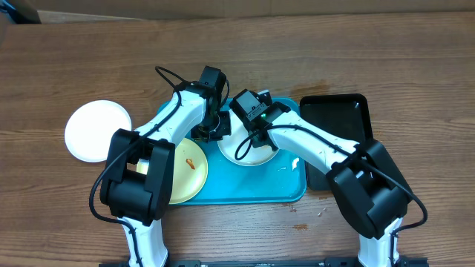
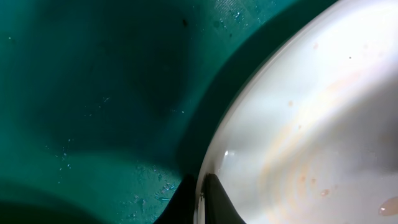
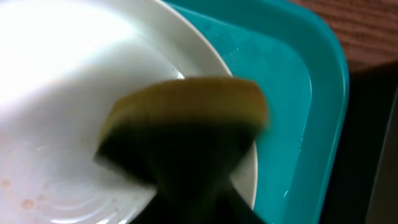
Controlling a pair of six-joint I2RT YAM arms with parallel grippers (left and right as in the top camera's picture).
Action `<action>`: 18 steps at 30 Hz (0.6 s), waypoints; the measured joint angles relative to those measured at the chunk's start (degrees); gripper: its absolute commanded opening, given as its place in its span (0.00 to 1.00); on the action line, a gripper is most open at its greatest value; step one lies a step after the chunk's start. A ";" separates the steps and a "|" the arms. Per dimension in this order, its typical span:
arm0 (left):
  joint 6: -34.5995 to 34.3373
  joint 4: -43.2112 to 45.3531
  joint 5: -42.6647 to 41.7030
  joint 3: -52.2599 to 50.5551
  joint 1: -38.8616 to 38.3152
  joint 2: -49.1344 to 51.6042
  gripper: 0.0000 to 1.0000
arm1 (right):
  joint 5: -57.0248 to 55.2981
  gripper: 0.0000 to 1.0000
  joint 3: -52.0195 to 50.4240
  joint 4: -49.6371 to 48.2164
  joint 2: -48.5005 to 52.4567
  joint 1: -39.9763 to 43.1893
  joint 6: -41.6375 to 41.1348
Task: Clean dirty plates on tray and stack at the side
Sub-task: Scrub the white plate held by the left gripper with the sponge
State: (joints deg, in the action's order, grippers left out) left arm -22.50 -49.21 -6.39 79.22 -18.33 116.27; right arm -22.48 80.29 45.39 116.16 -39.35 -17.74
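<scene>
A white plate (image 1: 251, 152) with faint orange-brown smears lies in the cyan tray (image 1: 289, 189). My left gripper (image 1: 213, 130) is shut on its left rim; in the left wrist view the two fingers (image 2: 202, 200) pinch the plate's edge (image 2: 311, 124) above the tray floor (image 2: 93, 93). My right gripper (image 1: 256, 139) is shut on a yellow-green sponge (image 3: 186, 121) and holds it against the same plate (image 3: 62, 74). A pale yellow-green plate (image 1: 187, 172) with an orange smear lies at the tray's left end. A second white plate (image 1: 97, 131) lies on the table to the left of the tray.
A smaller black tray (image 1: 338, 130) lies on the table against the cyan tray's right side. Its dark edge also shows past the cyan rim (image 3: 323, 81) in the right wrist view. Bare wooden table lies all around.
</scene>
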 measured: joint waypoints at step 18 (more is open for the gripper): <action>0.00 -0.04 0.00 0.00 0.00 0.00 0.04 | -0.85 0.04 0.00 -0.09 0.04 0.00 -0.02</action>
State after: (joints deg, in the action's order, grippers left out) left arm -22.50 -49.25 -6.39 79.22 -18.33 116.27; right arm -23.33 80.29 45.30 116.20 -39.35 -17.76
